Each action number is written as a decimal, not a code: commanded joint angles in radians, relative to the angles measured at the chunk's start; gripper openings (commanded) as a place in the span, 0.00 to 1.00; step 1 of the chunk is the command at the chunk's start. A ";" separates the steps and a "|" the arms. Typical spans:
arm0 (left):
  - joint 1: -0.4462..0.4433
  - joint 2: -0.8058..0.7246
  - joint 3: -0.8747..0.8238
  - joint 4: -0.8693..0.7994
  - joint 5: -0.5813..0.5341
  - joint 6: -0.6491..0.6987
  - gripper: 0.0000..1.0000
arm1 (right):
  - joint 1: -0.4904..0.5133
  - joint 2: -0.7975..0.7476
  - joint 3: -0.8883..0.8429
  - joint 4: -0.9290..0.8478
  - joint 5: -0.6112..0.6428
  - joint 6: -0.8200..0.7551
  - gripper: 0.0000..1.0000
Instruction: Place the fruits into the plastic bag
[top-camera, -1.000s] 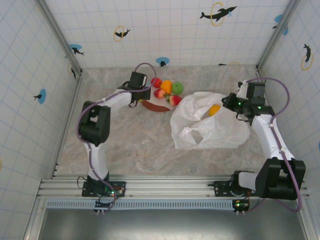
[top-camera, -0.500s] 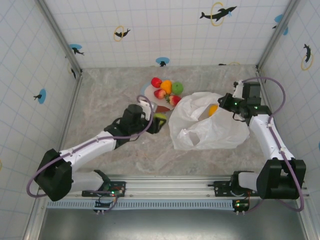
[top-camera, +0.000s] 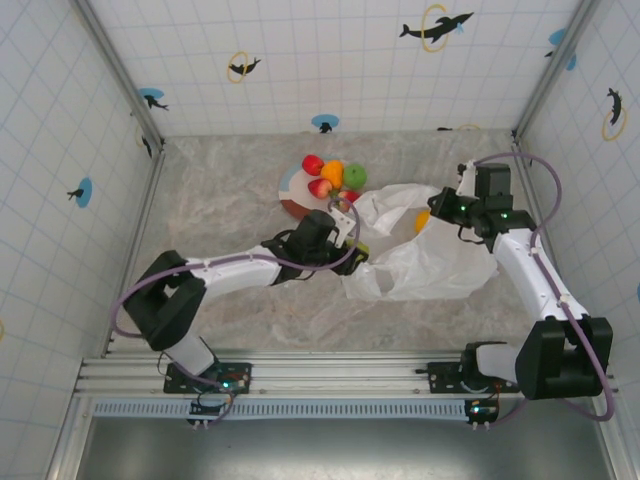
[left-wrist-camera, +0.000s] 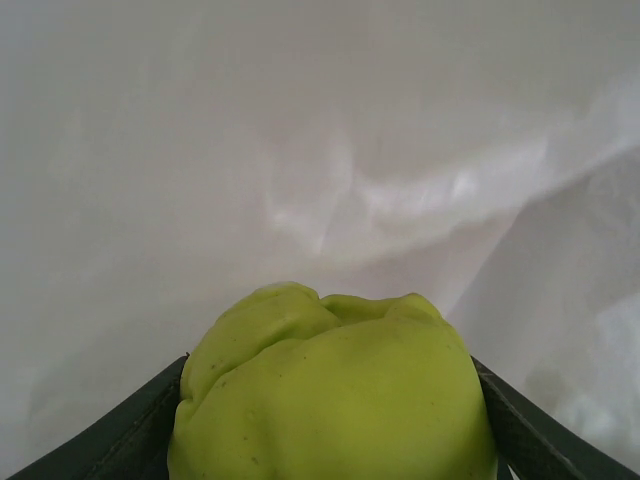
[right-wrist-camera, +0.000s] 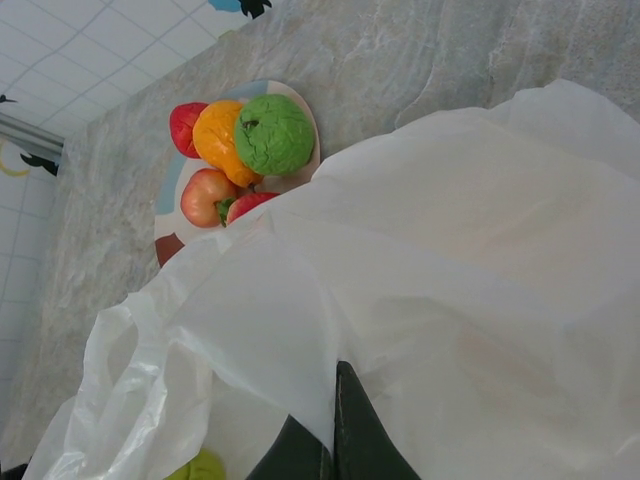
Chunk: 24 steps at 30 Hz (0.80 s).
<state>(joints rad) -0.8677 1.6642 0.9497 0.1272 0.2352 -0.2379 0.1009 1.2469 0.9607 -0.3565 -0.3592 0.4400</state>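
Observation:
My left gripper (top-camera: 353, 247) is shut on a yellow-green pear (left-wrist-camera: 330, 390) and holds it at the left opening of the plastic bag (top-camera: 432, 258); white film (left-wrist-camera: 300, 150) lies close in front of it. My right gripper (right-wrist-camera: 335, 425) is shut on the bag's upper edge (right-wrist-camera: 330, 330) and holds it raised. An orange fruit (top-camera: 423, 220) shows through the film. On the plate (top-camera: 292, 190) rest a red apple (top-camera: 313, 164), an orange (top-camera: 333, 172), a green apple (right-wrist-camera: 273, 133), a second red apple (right-wrist-camera: 207, 195) and a strawberry (right-wrist-camera: 250, 203).
The plate sits just behind and left of the bag, and its right side is partly hidden by the film. Tiled walls close in the marble table (top-camera: 220, 180) on three sides. The right arm (top-camera: 530, 270) runs along the bag's right side.
My left arm has swung from the plate to the bag's left opening, carrying the pear. The right gripper has shifted slightly left with the bag's edge, reshaping the film.

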 joint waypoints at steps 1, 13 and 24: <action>-0.022 0.048 0.083 0.090 0.065 0.025 0.53 | 0.031 -0.006 -0.038 0.022 0.020 0.000 0.00; -0.105 0.268 0.164 0.391 0.029 -0.134 0.55 | 0.096 -0.094 -0.206 0.314 -0.048 0.295 0.00; -0.151 0.459 0.253 0.551 0.033 -0.345 0.67 | 0.074 -0.120 -0.256 0.349 0.008 0.330 0.00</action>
<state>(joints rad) -1.0168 2.0930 1.1610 0.5995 0.2539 -0.5018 0.1864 1.1397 0.7246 -0.0574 -0.3634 0.7494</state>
